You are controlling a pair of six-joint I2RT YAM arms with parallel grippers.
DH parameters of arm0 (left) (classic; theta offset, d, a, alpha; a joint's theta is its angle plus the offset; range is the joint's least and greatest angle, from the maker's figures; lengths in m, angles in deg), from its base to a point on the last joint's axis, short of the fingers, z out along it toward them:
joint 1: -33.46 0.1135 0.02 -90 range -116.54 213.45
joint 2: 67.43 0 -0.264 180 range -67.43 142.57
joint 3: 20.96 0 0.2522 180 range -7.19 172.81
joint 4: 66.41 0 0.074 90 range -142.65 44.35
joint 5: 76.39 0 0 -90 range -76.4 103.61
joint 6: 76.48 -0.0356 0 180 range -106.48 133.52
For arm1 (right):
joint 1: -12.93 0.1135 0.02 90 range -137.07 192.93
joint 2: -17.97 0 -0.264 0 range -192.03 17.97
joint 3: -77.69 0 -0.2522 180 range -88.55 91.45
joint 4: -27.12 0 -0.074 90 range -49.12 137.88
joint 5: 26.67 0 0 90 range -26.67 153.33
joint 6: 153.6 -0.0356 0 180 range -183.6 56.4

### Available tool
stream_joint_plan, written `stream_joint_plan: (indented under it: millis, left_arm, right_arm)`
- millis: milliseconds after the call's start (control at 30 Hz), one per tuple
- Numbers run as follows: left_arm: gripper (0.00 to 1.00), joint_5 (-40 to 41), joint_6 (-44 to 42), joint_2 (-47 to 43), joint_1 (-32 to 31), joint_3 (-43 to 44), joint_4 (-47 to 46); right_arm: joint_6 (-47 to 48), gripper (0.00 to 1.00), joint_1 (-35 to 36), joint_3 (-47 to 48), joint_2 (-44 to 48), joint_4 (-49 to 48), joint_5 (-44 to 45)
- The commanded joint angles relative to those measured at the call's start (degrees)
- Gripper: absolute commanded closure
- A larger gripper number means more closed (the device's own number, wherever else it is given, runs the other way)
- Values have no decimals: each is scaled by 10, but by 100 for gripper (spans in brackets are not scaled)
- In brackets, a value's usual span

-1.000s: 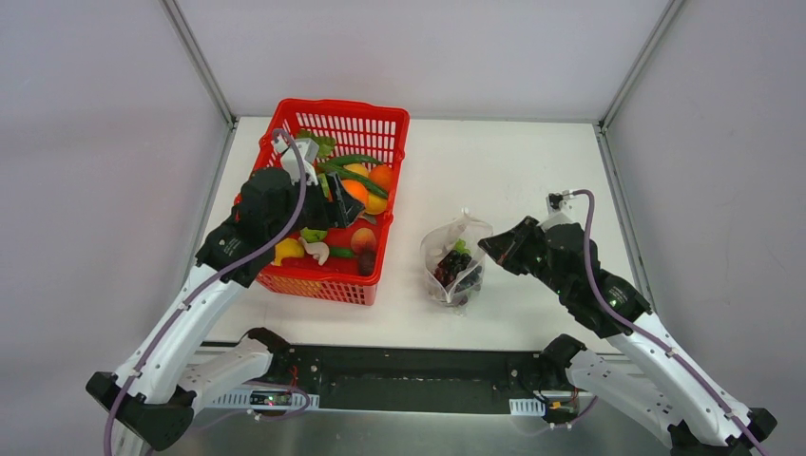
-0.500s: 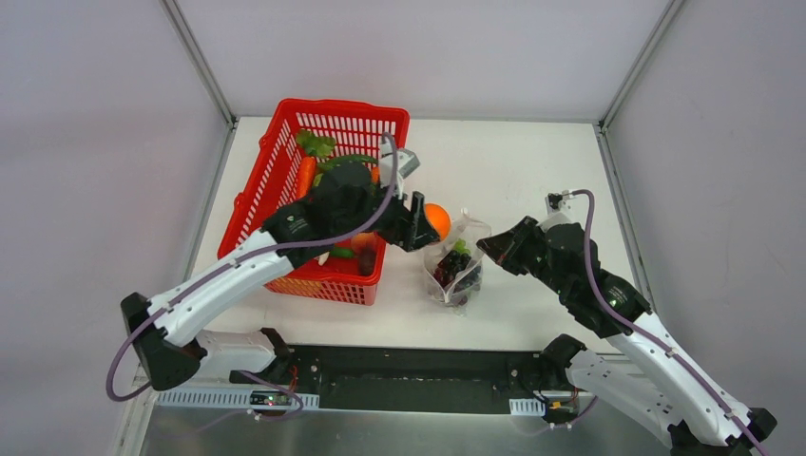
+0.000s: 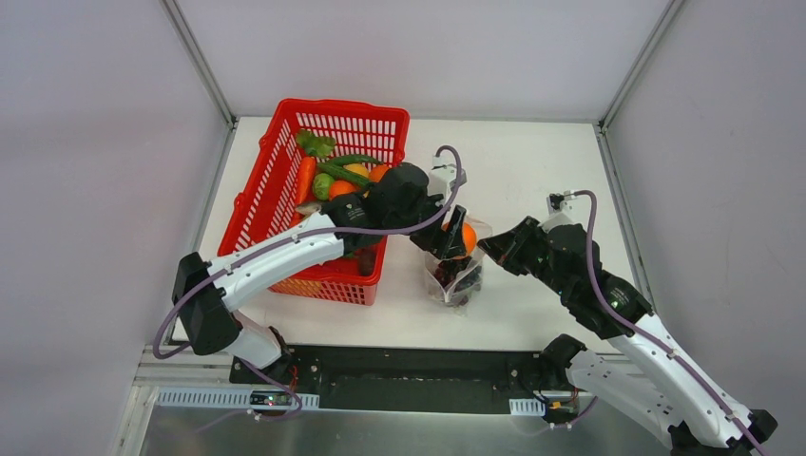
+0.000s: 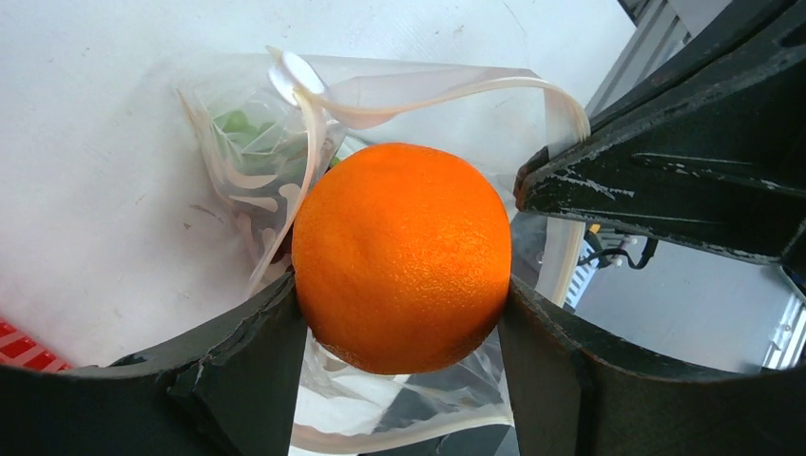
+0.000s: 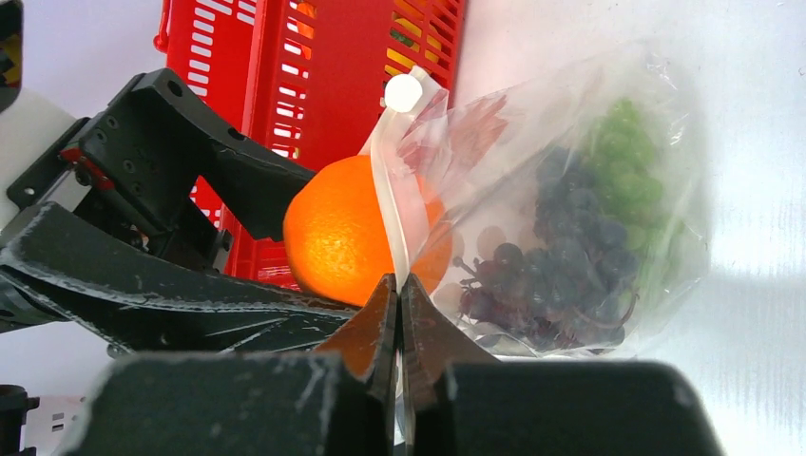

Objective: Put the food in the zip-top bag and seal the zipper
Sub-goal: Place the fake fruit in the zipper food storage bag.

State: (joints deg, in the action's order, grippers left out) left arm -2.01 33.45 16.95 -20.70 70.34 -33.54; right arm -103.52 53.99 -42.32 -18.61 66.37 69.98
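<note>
White tabletop (image 3: pixel 532 171) between pale walls carries a red basket (image 3: pixel 285 142) of toy produce on the left, with the zip-top bag (image 5: pixel 570 190) standing just beside it on the right. Over the bag's open mouth, the left hand (image 3: pixel 454 236) grasps the orange ball (image 4: pixel 401 255) across its widest middle, one finger on each side. The right hand (image 5: pixel 399 294) is clenched on the mouth's edge at the zipper (image 5: pixel 385 209), holding that side up. Dark grapes (image 5: pixel 561 275) and green pieces (image 5: pixel 627 152) already lie inside the bag.

The ball looks hard, smooth and light, so it will likely slip if gripped off-centre; a hold across the middle suits it. The bag seems thin, limp and crinkly, and will probably fold shut unless it is pinched at the stiffer rim. Pressing the seal closed will likely need a hold at its end, with the strip kept taut
</note>
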Motion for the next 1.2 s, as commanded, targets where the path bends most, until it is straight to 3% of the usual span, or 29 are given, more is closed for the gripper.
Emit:
stream_joint_plan:
  millis: [0,233,467,767,867,967,1167]
  left_arm:
    - [35,31,-18,9,-7,33,19]
    - [17,41,-24,-14,-7,25,15]
    - [15,49,-36,-39,-7,41,44]
    - [8,246,-69,-130,-4,18,106]
    - [2,334,-44,-163,2,-14,118]
    - [1,384,-4,-210,30,-65,107]
    - [1,352,58,-273,150,-134,133]
  right_arm:
    - [-3,100,-3,1,8,-31,4]
    - [-2,100,-3,-2,10,-30,11]
    - [6,100,-3,1,10,-30,21]
    - [15,100,-2,-3,11,-24,23]
    - [14,100,-3,-3,12,-23,25]
    - [10,100,-3,-3,16,-25,28]
    - [4,100,-3,-6,22,-23,26]
